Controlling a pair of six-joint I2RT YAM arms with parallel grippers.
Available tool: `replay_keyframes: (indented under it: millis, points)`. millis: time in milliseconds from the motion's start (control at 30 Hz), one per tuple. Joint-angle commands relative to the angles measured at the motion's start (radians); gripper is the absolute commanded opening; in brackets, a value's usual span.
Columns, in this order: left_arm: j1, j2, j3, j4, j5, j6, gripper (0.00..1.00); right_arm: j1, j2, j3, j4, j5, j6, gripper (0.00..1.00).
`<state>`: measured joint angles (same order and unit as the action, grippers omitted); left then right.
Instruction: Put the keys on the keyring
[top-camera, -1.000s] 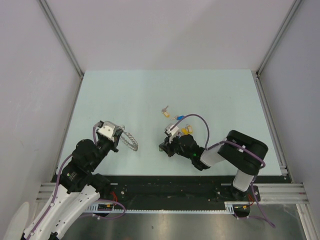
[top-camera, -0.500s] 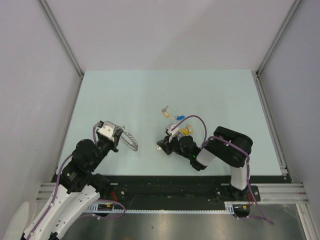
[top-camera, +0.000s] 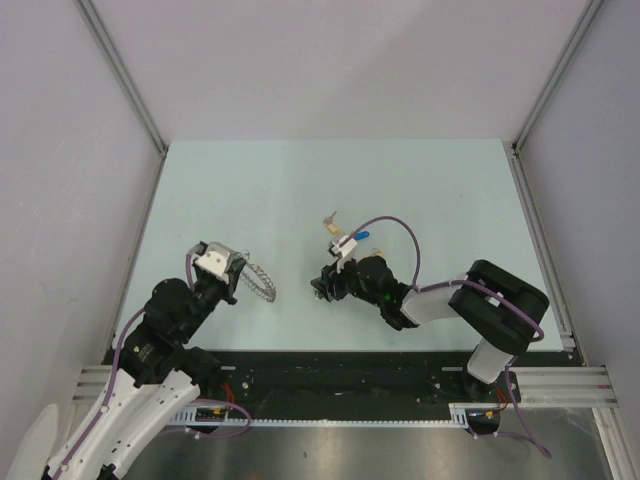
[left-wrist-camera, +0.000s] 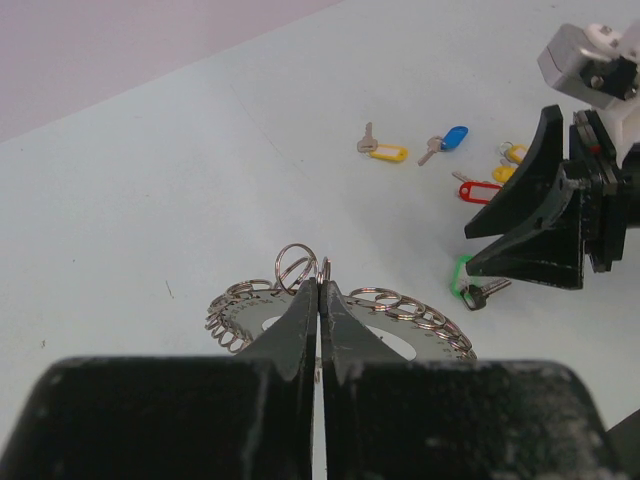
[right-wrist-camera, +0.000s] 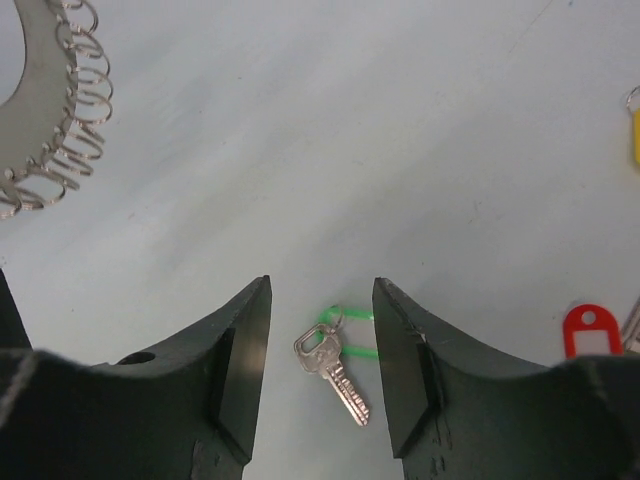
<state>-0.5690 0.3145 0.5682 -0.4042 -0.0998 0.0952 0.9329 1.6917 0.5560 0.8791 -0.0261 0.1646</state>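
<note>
Black right gripper (right-wrist-camera: 323, 287): jaws apart, gripping nothing. Between the two fingers in its wrist view, flat on the pale table (right-wrist-camera: 300, 120), lies the small silver key with the green oval tag (right-wrist-camera: 337, 383). No pad touches it there. The left wrist view puts one fingertip (left-wrist-camera: 472, 262) right at the green tag, so I can't tell whether there's contact.

Key axis is the thing to watch. The head and tag point away from the wrist, and the blade runs back toward it, skewed slightly right. It lies roughly along the fingers, not across the gap. My read: closing would pinch its narrow width, and because it's flat the tips need to be at table level.

Further out on the robot's left, well apart from this key, is the floppy silver-grey scalloped metal keyring (right-wrist-camera: 40, 110). The left gripper (left-wrist-camera: 320, 290) is clamped on one of its small loops (left-wrist-camera: 297, 268).

The right arm is clearly the nearer one to the key. The red-tagged key (left-wrist-camera: 480, 190), blue-tagged key (left-wrist-camera: 452, 138) and yellow-tagged key (left-wrist-camera: 385, 152) lie loose beyond it.
</note>
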Motion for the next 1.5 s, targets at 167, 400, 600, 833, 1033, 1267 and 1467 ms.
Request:
replay_keyframes:
  millis: [167,400,600,833,1033,1267,1467]
  points:
    - [0.003,0.004,-0.002,0.064,0.025,-0.005,0.01,-0.081,-0.086,0.329,-0.739,-0.131,0.09,0.5]
    - [0.003,0.012,0.002,0.061,0.032,-0.005,0.01,-0.117,0.054,0.681,-1.228,-0.259,0.067,0.44]
    - [0.003,0.011,0.001,0.059,0.035,-0.005,0.01,-0.141,0.201,0.838,-1.414,-0.3,0.039,0.4]
    - [0.003,0.012,0.002,0.059,0.04,-0.003,0.01,-0.144,0.322,0.969,-1.517,-0.327,0.007,0.33]
    - [0.003,0.011,0.002,0.057,0.041,-0.003,0.01,-0.146,0.384,1.044,-1.552,-0.353,-0.002,0.3]
    - [0.003,0.008,0.002,0.056,0.045,-0.003,0.01,-0.146,0.444,1.11,-1.611,-0.359,-0.017,0.27]
    - [0.003,0.008,0.002,0.056,0.048,-0.003,0.01,-0.143,0.482,1.13,-1.623,-0.376,-0.022,0.24]
